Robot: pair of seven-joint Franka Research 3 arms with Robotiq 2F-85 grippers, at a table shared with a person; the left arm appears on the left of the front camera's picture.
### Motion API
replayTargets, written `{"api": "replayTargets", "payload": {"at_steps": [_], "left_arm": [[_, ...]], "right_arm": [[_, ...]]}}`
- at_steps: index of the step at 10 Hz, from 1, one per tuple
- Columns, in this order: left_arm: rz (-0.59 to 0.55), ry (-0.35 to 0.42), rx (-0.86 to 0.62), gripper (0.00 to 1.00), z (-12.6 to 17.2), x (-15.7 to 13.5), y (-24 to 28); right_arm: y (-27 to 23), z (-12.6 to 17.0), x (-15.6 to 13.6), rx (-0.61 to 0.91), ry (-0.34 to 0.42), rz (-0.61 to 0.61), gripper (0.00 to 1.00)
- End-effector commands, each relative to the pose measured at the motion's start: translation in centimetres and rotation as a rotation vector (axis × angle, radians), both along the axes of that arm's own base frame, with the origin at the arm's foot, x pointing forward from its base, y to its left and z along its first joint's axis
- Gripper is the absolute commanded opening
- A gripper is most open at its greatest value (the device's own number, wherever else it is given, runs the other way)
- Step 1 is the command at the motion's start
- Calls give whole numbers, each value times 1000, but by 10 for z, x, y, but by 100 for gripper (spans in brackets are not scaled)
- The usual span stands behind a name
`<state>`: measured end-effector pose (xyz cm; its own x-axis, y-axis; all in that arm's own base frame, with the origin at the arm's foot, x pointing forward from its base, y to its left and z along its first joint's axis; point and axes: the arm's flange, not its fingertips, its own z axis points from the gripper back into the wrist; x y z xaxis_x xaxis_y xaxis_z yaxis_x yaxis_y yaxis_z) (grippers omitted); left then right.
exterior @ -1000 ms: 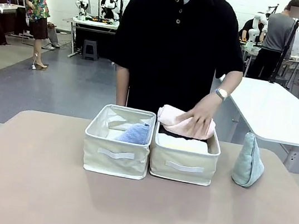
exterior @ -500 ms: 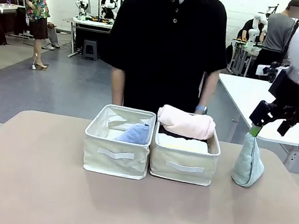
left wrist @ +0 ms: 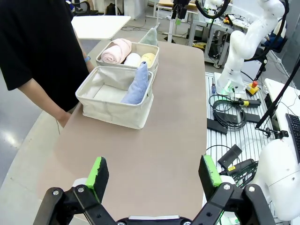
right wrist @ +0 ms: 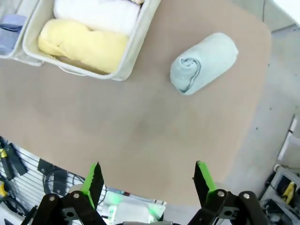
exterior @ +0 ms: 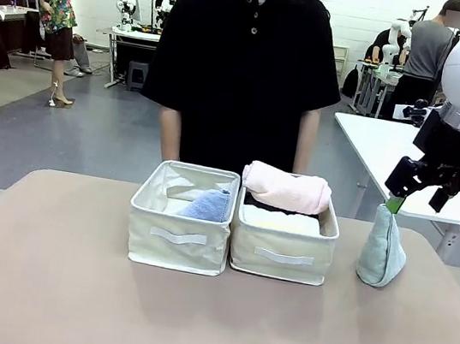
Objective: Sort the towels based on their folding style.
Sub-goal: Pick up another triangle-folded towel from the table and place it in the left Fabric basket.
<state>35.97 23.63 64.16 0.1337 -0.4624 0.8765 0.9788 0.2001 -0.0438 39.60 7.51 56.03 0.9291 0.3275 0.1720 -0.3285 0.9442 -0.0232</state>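
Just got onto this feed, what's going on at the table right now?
Towels are being sorted into two cream bins. The left bin holds a lavender-blue folded towel. The right bin holds rolled ones: a pink towel on top, with a yellow towel and a white towel beneath. A pale teal folded towel stands on the table right of the bins, not yet binned. The right gripper hangs open short of it, and the left gripper is open over the near table. The person stands behind the bins, arms down.
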Motion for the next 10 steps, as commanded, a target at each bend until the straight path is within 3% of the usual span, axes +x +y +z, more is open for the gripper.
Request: {"api": "replayTargets", "payload": {"at_steps": [1, 2, 4, 8, 10], "left_arm": [[-5, -16, -11, 100, 1, -2, 1], [-5, -16, -11, 100, 1, -2, 1], [-5, -16, -11, 100, 1, -2, 1], [-5, -16, -11, 100, 1, -2, 1], [-5, -16, -11, 100, 1, -2, 1]], "right_arm": [[0, -6, 12, 117, 112, -425, 100], [12, -16, 31, 197, 155, -707, 100], [38, -29, 67, 327, 242, -952, 100], [67, -53, 109, 214, 116, -1124, 100], [64, -55, 113, 157, 121, -1156, 100]]}}
